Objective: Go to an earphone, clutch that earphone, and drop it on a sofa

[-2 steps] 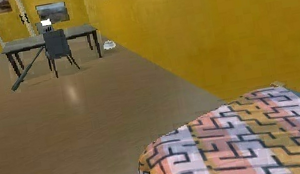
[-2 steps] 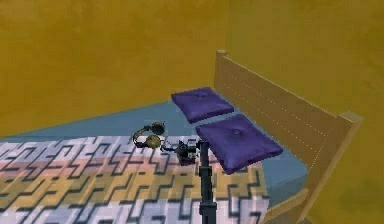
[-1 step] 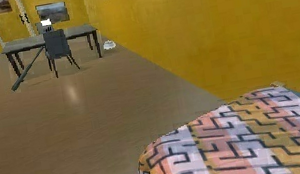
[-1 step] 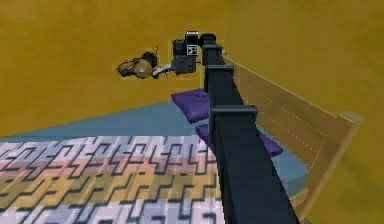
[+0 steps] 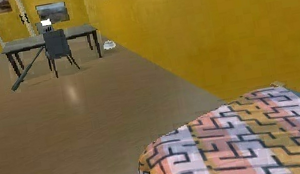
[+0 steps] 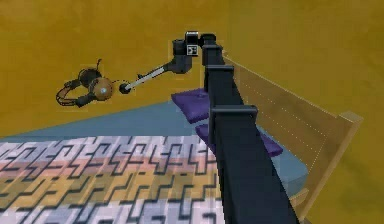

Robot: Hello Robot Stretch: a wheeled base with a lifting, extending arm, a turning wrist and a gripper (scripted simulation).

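The thin fingers (image 6: 148, 76) hold a brown-and-black earphone (image 6: 90, 86) with looping bands. It hangs before the yellow wall (image 6: 300, 40), clear of the bed's maze-patterned quilt (image 6: 100, 170). The dark square arm bar (image 6: 235, 130) hides part of the purple pillows (image 6: 188, 100). The forward view's lower edge cuts off the quilt's corner, and a dark desk (image 5: 49, 38) stands well apart.

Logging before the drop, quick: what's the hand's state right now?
Hand: holding the earphone, which hangs at its far end, clear of the patterned bed.
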